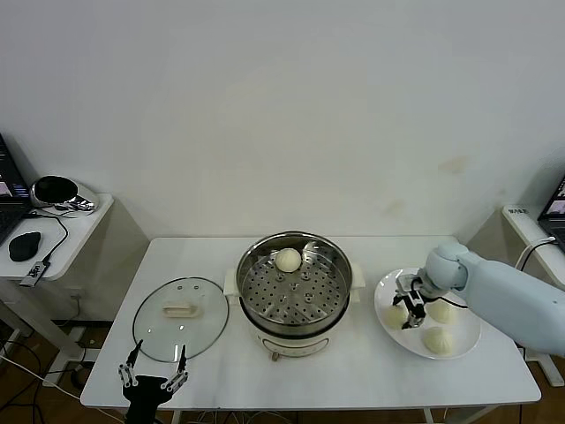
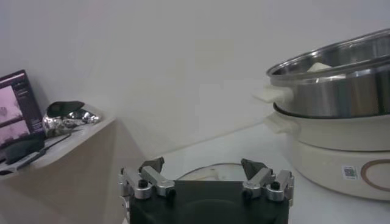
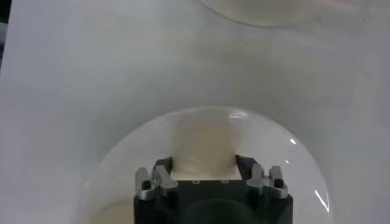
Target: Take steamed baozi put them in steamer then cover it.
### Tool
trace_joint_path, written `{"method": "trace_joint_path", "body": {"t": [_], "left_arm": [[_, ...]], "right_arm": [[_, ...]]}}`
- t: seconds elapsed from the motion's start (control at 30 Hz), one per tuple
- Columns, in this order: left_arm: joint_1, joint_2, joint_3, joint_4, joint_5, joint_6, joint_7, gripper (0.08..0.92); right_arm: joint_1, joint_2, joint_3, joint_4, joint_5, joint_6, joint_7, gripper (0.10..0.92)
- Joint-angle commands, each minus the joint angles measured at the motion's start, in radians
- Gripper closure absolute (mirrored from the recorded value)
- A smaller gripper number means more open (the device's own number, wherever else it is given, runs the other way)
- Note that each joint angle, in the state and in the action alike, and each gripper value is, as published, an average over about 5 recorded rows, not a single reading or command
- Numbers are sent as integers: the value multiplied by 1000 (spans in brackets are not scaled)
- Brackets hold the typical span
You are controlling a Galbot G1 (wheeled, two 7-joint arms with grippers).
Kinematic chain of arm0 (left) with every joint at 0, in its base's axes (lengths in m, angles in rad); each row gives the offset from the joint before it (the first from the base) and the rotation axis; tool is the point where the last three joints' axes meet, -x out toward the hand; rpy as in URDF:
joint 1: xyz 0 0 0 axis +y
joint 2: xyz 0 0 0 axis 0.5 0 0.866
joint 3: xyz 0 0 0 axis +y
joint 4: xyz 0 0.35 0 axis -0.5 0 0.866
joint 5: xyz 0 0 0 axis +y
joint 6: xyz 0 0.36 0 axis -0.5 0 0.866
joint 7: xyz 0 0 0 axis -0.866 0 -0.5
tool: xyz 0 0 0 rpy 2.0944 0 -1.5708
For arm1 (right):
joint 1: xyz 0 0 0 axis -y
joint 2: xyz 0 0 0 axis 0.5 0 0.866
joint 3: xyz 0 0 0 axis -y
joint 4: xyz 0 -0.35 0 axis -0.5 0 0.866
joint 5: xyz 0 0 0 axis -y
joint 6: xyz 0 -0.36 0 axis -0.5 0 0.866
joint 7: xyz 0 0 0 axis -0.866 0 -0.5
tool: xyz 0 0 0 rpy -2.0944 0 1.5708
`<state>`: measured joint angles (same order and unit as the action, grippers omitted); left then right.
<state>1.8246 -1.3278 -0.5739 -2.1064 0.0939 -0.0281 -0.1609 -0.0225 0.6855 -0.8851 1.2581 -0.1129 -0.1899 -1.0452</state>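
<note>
The steamer (image 1: 294,287) stands mid-table with one steamed baozi (image 1: 289,259) on its perforated tray. To its right, a white plate (image 1: 459,346) holds three more baozi. My right gripper (image 1: 409,307) is down over the plate's left side, its fingers pressed against the sides of the left-hand baozi (image 1: 395,315). In the right wrist view that baozi (image 3: 204,143) fills the gap between the right gripper's (image 3: 204,163) fingers. The glass cover (image 1: 181,316) lies flat to the left of the steamer. My left gripper (image 1: 154,371) waits open at the cover's near edge, holding nothing.
A side table (image 1: 53,231) at the far left carries a mouse, cables and a headset. The left wrist view shows the steamer's wall (image 2: 341,91) close on one side and that side table (image 2: 61,143) on the other. Bare tabletop (image 1: 353,375) lies in front of the steamer.
</note>
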Motion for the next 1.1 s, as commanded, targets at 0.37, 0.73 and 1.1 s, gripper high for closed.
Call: {"method": "trace_joint_path", "body": {"t": [0.37, 0.73, 1.1], "left_arm": [[-13, 15, 17, -6, 0, 2, 2, 177], [-33, 31, 19, 4, -13, 2, 0, 177], [-47, 17, 5, 15, -19, 1, -1, 177]], "right_arm": [[521, -144, -252, 170, 237, -74, -62, 483], [932, 80, -478, 343, 553, -232, 9, 475], [723, 435, -456, 215, 718, -403, 152, 474]]}}
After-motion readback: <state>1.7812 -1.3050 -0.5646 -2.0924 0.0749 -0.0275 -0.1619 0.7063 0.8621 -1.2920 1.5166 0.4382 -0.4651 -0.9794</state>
